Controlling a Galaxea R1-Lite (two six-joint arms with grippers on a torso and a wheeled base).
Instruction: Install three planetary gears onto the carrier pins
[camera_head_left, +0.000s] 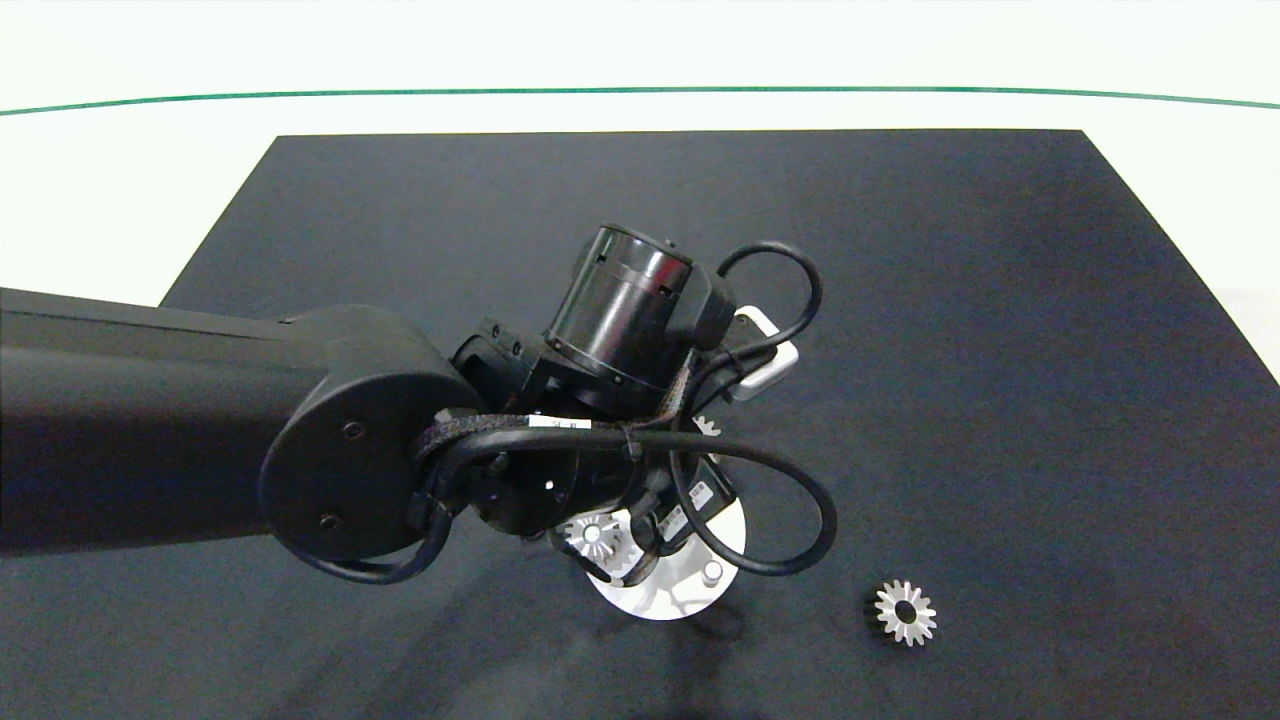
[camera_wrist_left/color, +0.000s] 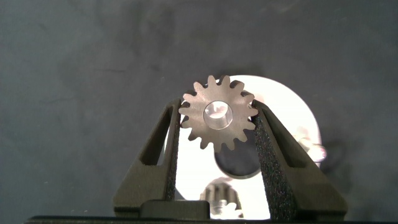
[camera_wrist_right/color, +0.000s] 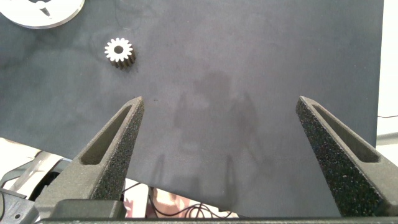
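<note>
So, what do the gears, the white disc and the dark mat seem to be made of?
The gear held in the left gripper looks like metal: silvery, matte-bright faces with crisp pointed teeth. The loose gear looks the same. The white disc is smooth and evenly white, perhaps plastic or painted metal. The mat is dark and faintly grainy, probably rubber or felt.

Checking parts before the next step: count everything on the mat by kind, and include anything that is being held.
White disc: 1
Gears: 3 (held gear in the left end effector, second gear on the disc, loose gear)
Bare peg: 1, others hidden
Total: 5
</note>
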